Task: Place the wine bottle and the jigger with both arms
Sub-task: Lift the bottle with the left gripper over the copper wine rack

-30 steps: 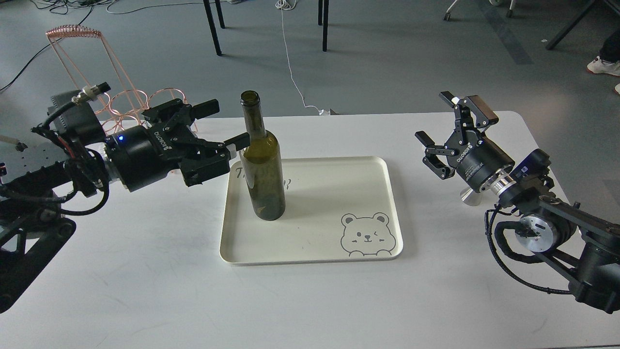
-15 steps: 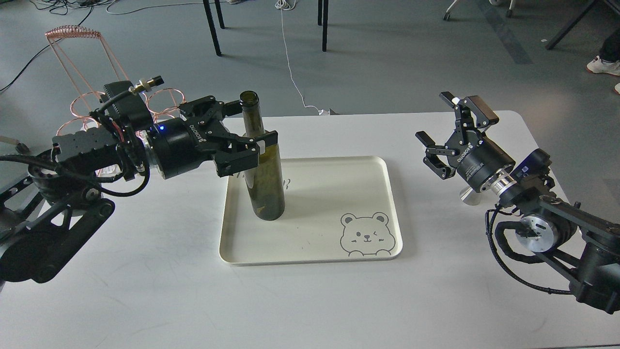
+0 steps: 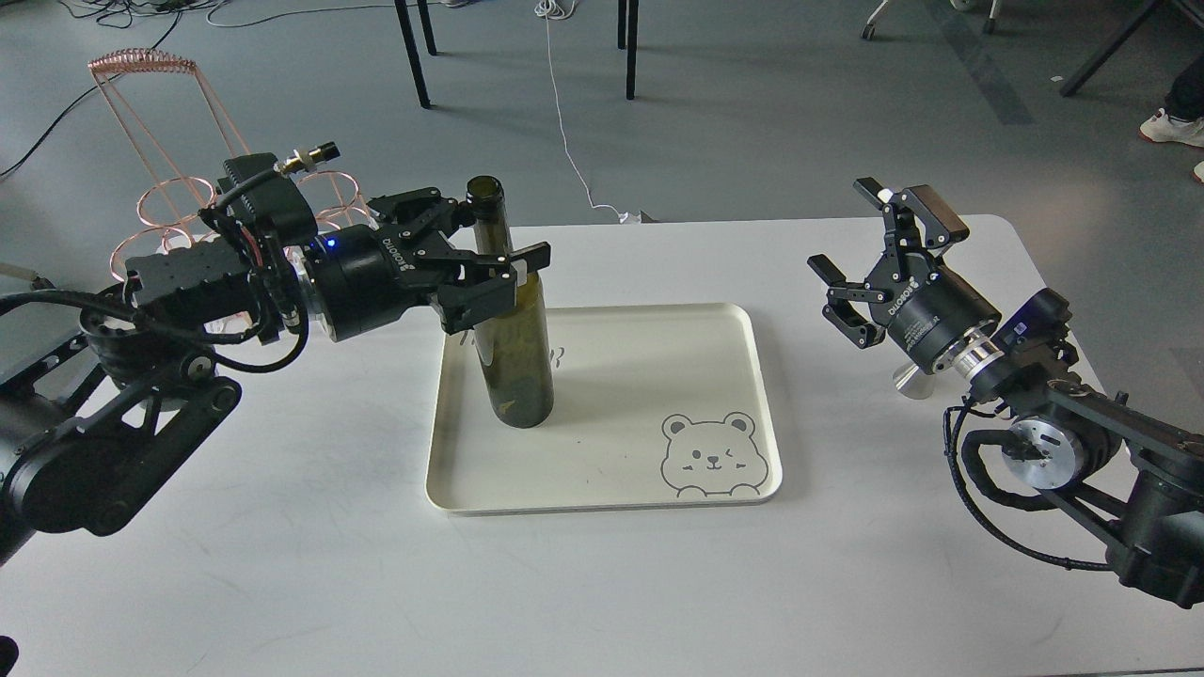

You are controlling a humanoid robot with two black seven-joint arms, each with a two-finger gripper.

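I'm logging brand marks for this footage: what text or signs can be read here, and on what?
"DH-ROBOTICS", roughly: on the left gripper body, small and uncertain.
The same mark on the right gripper body, too small to confirm.
Script on the tray, hidden behind the wine bottle: unreadable.

The left arm comes in from the left edge of the table and reaches toward the table's middle, its wrist almost level. The left gripper [image 3: 500,235] points to the right, its two fingers closed on the wine bottle's neck, one on the far side and one on the near side. The right arm comes in from the right edge, bent upward at the wrist. The right gripper [image 3: 879,240] points toward the far left, its fingers wide apart and holding nothing.
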